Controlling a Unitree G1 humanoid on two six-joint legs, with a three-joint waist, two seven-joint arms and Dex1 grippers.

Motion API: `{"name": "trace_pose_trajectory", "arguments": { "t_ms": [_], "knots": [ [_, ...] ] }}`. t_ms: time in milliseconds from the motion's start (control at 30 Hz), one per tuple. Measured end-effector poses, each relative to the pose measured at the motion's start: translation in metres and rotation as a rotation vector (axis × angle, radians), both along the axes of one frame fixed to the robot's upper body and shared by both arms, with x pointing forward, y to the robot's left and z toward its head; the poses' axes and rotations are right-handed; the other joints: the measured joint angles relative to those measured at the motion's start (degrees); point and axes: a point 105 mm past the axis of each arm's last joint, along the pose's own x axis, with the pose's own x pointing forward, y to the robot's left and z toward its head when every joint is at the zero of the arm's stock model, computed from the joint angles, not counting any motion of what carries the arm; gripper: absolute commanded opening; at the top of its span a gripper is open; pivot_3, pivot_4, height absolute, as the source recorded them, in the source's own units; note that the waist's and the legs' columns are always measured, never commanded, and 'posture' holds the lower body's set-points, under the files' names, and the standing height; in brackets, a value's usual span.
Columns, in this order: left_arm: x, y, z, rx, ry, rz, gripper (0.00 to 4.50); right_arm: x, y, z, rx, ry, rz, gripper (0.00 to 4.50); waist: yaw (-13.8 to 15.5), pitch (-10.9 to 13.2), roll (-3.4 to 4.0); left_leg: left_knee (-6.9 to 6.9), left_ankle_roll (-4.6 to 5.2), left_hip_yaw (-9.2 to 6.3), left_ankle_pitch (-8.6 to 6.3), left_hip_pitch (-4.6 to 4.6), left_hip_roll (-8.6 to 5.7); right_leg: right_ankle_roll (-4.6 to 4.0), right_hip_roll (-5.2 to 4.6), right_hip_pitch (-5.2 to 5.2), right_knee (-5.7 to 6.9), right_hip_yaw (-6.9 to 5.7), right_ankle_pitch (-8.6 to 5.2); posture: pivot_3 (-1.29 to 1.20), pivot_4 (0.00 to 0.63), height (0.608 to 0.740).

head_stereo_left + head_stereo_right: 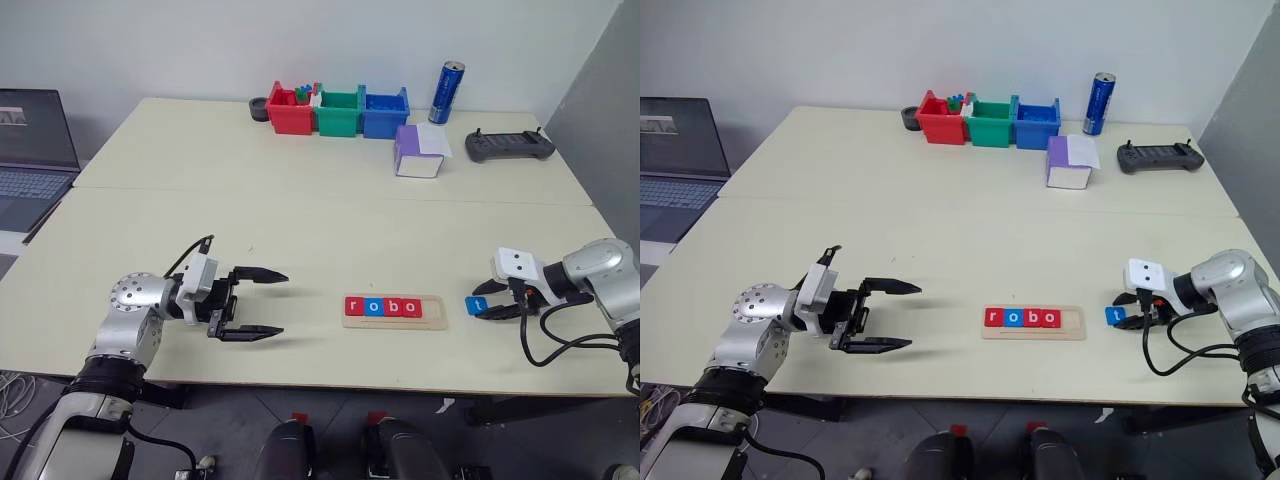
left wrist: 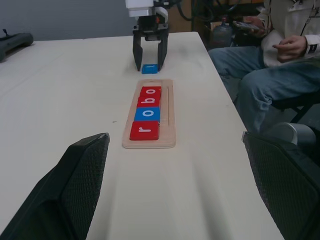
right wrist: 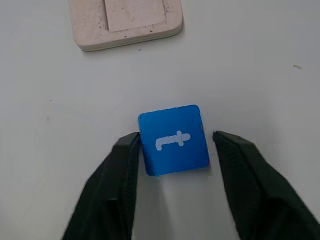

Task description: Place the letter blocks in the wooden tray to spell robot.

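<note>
Tray (image 1: 392,320) lies on pale table (image 1: 300,220) between grippers.

**Robot test room in an office-style lab**

Pale tabletops (image 1: 300,215) stood against plain white walls, bearing an open laptop (image 1: 30,160), a handheld controller (image 1: 508,146) and coloured parts bins (image 1: 338,110), while a seated person (image 2: 272,60) watched nearby.

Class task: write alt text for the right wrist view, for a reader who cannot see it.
A small blue rounded-square letter tile marked with a white "t" lies on a pale table between two black fingers of the right end effector. Beyond it is the vacant end of a pale wooden tray.
</note>
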Motion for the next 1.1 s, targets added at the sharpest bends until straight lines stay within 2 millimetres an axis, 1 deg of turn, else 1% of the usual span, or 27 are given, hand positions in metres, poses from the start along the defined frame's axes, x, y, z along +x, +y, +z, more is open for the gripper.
{"name": "trace_pose_trajectory", "arguments": {
  "t_ms": [133, 233, 333, 433, 533, 633, 733, 800, 867, 1100],
  "knots": [
    [0.000, -0.002, 0.000, 0.003, 0.008, -0.002, 4.50, 0.000, 0.000, 0.001, -0.002, 0.004, -0.003, 1.46, 0.0, 0.0, 0.00, 0.03, 0.00, 0.00, 0.00, 0.00, 0.00, 0.00, 0.00, 0.01, 0.00, 0.00, 0.00, 0.00, 0.150, 0.740],
    [0.000, -0.004, 0.000, 0.007, 0.014, -0.008, 4.50, -0.003, 0.009, 0.007, -0.015, 0.028, 0.011, 1.46, 0.0, 0.0, 0.01, 0.03, 0.00, 0.00, 0.00, -0.01, 0.01, 0.00, 0.00, -0.02, 0.07, 0.00, 0.00, 0.00, 0.150, 0.740],
    [0.001, -0.005, 0.002, 0.008, 0.008, -0.011, 4.50, -0.003, 0.022, 0.022, -0.022, 0.014, 0.034, 1.46, -0.1, 0.0, 0.01, 0.04, 0.00, 0.00, 0.00, -0.01, 0.02, 0.00, 0.00, -0.05, 0.13, 0.01, 0.00, 0.00, 0.150, 0.740],
    [0.001, -0.006, 0.001, 0.008, 0.007, -0.013, 4.50, -0.007, 0.045, 0.041, -0.003, -0.021, 0.088, 1.46, -0.2, 0.0, 0.01, 0.05, 0.00, -0.01, -0.01, 0.00, 0.03, -0.01, 0.00, -0.09, 0.24, 0.00, 0.00, 0.00, 0.150, 0.740],
    [0.001, -0.006, 0.001, 0.009, 0.007, -0.014, 4.50, -0.013, 0.061, 0.049, -0.001, -0.034, 0.113, 1.46, 0.0, 0.0, 0.01, 0.11, 0.00, -0.04, -0.01, -0.01, 0.02, -0.01, -0.01, -0.08, 0.28, -0.01, -0.01, 0.00, 0.150, 0.740],
    [0.001, -0.006, 0.001, 0.010, 0.006, -0.014, 4.50, -0.017, 0.076, 0.045, 0.005, -0.030, 0.127, 1.46, 0.0, 0.0, 0.01, 0.23, 0.02, -0.04, -0.02, -0.04, 0.02, 0.00, -0.03, -0.07, 0.30, -0.01, -0.02, 0.00, 0.150, 0.740],
    [0.001, -0.007, 0.000, 0.014, 0.005, -0.015, 4.50, -0.020, 0.086, 0.029, -0.004, -0.006, 0.139, 1.46, 0.0, 0.0, 0.01, 0.31, 0.03, -0.03, -0.02, -0.06, 0.02, 0.09, -0.04, -0.07, 0.34, 0.00, -0.07, 0.00, 0.150, 0.740],
    [0.001, -0.006, 0.000, 0.014, 0.004, -0.014, 4.50, -0.021, 0.087, 0.022, -0.020, 0.003, 0.138, 1.46, 0.0, 0.0, 0.01, 0.34, 0.03, -0.03, -0.03, -0.06, 0.01, 0.09, -0.05, -0.07, 0.37, 0.01, -0.07, 0.00, 0.150, 0.740],
    [0.001, -0.006, 0.000, 0.015, 0.002, -0.014, 4.50, -0.020, 0.087, 0.019, -0.036, -0.002, 0.135, 1.46, 0.0, 0.0, 0.01, 0.36, 0.04, -0.03, -0.03, -0.06, 0.02, 0.09, -0.05, -0.07, 0.39, 0.01, -0.07, 0.00, 0.150, 0.740],
    [0.001, -0.003, -0.004, 0.016, 0.004, 0.001, 4.50, -0.016, 0.085, 0.016, -0.046, -0.009, 0.107, 1.46, 0.0, 0.0, 0.01, 0.36, 0.03, -0.03, -0.02, -0.06, 0.02, 0.09, -0.05, -0.08, 0.43, 0.00, -0.07, 0.00, 0.150, 0.740]
  ]
}}
